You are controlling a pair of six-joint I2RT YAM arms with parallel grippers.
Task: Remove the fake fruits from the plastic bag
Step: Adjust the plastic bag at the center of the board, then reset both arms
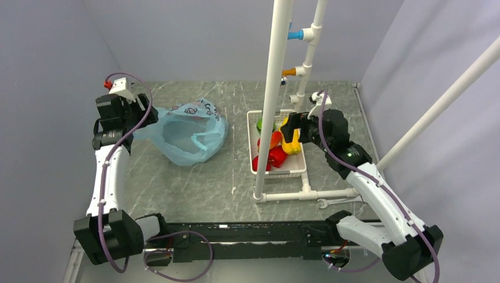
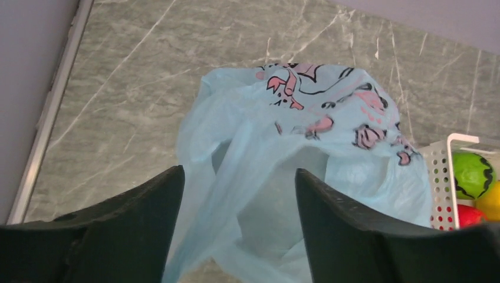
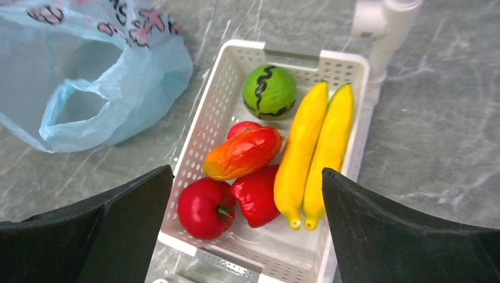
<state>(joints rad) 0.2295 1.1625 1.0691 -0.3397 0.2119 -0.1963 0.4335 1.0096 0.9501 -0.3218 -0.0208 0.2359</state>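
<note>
Inside basket (image 3: 194, 141), two bananas (image 3: 301, 153), one green fruit (image 3: 269, 91), left claw (image 2: 239, 177) open, right claw (image 3: 246, 174) open

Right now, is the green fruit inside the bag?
No, the green fruit lies in the basket, next to the bananas.
</note>
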